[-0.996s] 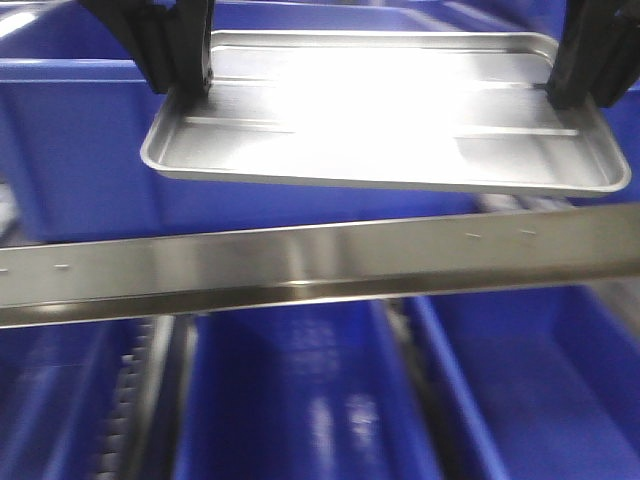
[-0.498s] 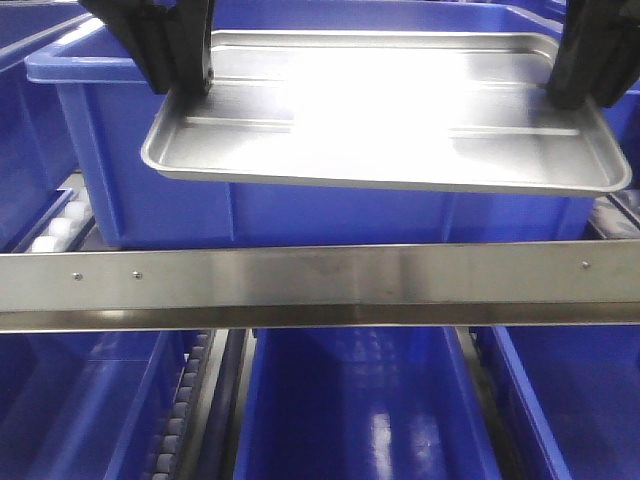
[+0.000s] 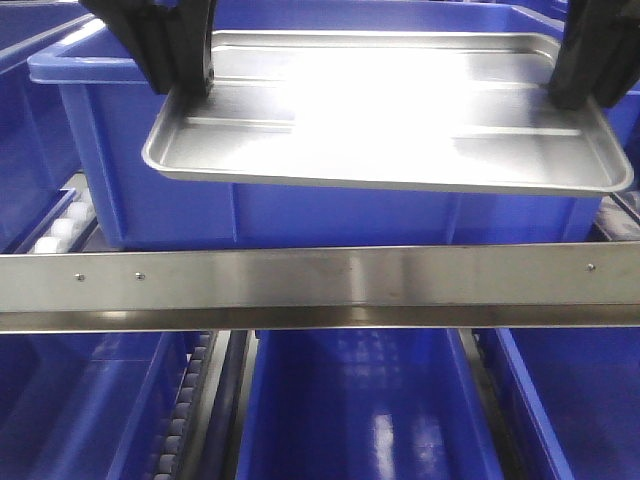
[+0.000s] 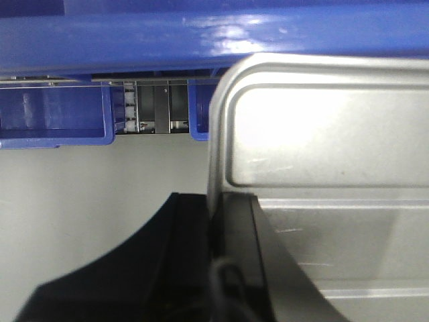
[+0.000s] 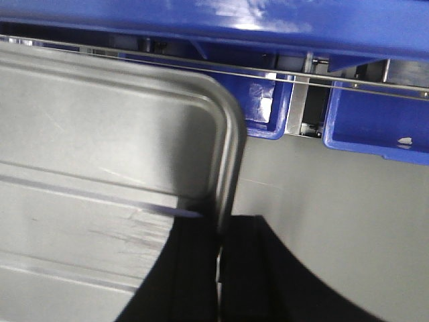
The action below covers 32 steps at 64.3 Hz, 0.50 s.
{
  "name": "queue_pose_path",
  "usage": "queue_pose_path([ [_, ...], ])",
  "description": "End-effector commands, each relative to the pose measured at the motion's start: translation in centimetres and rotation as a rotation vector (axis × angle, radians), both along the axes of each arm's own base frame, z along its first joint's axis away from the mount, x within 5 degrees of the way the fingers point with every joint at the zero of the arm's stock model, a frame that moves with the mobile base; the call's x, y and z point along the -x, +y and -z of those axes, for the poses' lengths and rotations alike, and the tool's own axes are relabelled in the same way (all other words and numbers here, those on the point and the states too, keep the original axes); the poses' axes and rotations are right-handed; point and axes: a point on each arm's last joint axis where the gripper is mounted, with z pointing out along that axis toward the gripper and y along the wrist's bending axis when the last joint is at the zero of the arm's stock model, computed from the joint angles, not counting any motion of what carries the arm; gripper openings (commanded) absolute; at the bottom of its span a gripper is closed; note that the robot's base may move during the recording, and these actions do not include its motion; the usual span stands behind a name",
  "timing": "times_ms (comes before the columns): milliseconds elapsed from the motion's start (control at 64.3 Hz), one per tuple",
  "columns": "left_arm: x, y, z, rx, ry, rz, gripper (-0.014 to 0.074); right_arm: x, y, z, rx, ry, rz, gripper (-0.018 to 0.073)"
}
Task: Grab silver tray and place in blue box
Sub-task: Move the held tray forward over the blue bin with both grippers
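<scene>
The silver tray (image 3: 385, 115) hangs level in the air in front of the blue box (image 3: 330, 215), at about the height of the box's rim. My left gripper (image 3: 190, 85) is shut on the tray's left rim, and my right gripper (image 3: 572, 92) is shut on its right rim. In the left wrist view the black fingers (image 4: 231, 221) pinch the tray's edge (image 4: 216, 161), with the box's lip (image 4: 214, 33) just ahead. The right wrist view shows the same pinch on the tray (image 5: 100, 147) at its right rim by my right gripper (image 5: 220, 231).
A steel rail (image 3: 320, 285) crosses the front view below the tray. Beneath it stand more blue crates (image 3: 365, 410), with roller strips (image 3: 185, 410) between them. Another blue crate (image 3: 30, 130) stands at far left. Grey floor (image 4: 87, 194) lies under the tray.
A second ago the view was sliding and blurred. The scene has shifted, bringing the blue box squarely behind the tray, and has settled. Both grips on the tray are unchanged.
</scene>
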Motion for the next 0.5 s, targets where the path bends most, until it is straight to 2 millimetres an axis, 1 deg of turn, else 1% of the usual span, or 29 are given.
queue_pose_path([
  [0, 0.35, 0.57, -2.74, 0.055, -0.1, 0.014, -0.0097, 0.2, -0.21, -1.96, -0.013, -0.09, -0.018, 0.0057],
  [482, 0.34, 0.58, -2.74, 0.054, -0.102, 0.014, -0.0097, 0.2, -0.21, -1.96, -0.013, -0.09, -0.018, 0.0057],
])
